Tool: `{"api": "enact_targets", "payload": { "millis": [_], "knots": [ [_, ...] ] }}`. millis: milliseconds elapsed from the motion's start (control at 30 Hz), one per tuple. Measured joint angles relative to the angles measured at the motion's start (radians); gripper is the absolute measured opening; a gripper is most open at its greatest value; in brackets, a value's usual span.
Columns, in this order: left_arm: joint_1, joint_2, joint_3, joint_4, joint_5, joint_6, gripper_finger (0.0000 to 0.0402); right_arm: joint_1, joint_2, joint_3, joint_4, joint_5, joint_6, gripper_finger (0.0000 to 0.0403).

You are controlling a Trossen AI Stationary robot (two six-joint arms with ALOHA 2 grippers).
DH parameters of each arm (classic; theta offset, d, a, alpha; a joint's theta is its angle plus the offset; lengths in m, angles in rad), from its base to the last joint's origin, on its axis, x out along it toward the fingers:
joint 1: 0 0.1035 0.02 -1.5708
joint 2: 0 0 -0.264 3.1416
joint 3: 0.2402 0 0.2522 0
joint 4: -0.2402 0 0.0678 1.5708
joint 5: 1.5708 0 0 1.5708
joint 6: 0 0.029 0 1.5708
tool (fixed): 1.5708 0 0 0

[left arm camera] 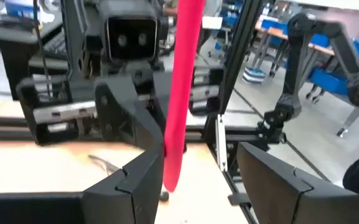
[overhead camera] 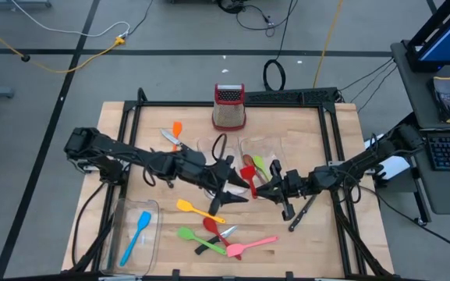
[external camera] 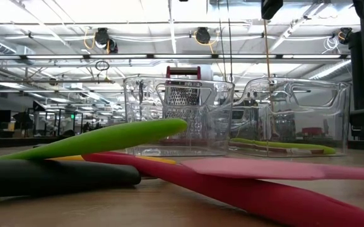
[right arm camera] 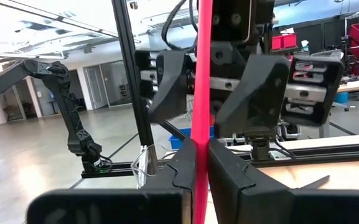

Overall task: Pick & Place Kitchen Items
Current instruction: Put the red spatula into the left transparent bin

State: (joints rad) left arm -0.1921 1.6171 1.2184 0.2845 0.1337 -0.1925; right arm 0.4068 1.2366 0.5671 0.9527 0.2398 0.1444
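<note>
Red spatula (right arm camera: 201, 93) stands pinched in the right gripper (right arm camera: 201, 163) above mid-table, facing the left gripper (left arm camera: 195, 177), whose fingers gape around its handle without gripping. Loose utensils: one blue spatula (overhead camera: 136, 236) in a clear tray (overhead camera: 118, 234), one yellow spatula (overhead camera: 194, 209), one pink spatula (overhead camera: 250, 246).

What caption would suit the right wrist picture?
Right end effector shut on a red utensil, facing the open left end effector.

a metal grater (overhead camera: 229, 108) with a red top stood at the table's (overhead camera: 334, 148) far edge, a clear tray (overhead camera: 135, 234) sat near the front left corner (more clear trays (external camera: 176, 116) mid-table).
</note>
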Motion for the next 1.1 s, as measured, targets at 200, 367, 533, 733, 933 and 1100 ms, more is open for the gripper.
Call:
{"api": "enact_targets", "payload": {
  "millis": [200,367,533,733,933,1100],
  "knots": [
    [0.0,-0.001,0.0,0.006,0.006,0.0,0.0209,0.0,0.0,0.0,0.001,0.0,0.0,0.0015],
    [0.0,0.0,0.0,0.015,-0.002,0.001,0.0209,0.0,0.0,0.0,0.006,0.0,0.0,0.0015],
    [0.003,0.0,0.0,0.024,-0.016,0.005,0.0209,0.0,0.0,0.0,0.006,0.0,0.0,0.0015],
    [0.009,0.0,0.0,0.026,-0.06,0.006,0.0209,0.0,0.0,0.0,0.007,0.0,0.0,0.0015],
    [0.009,0.002,0.0,0.04,-0.097,0.006,0.0209,0.0,0.0,0.0,0.011,0.001,0.0,0.0015],
    [0.02,0.057,0.0,0.136,-0.085,0.005,0.0209,0.0,0.0,0.0,0.014,0.003,0.0,0.0015]
  ]
}}
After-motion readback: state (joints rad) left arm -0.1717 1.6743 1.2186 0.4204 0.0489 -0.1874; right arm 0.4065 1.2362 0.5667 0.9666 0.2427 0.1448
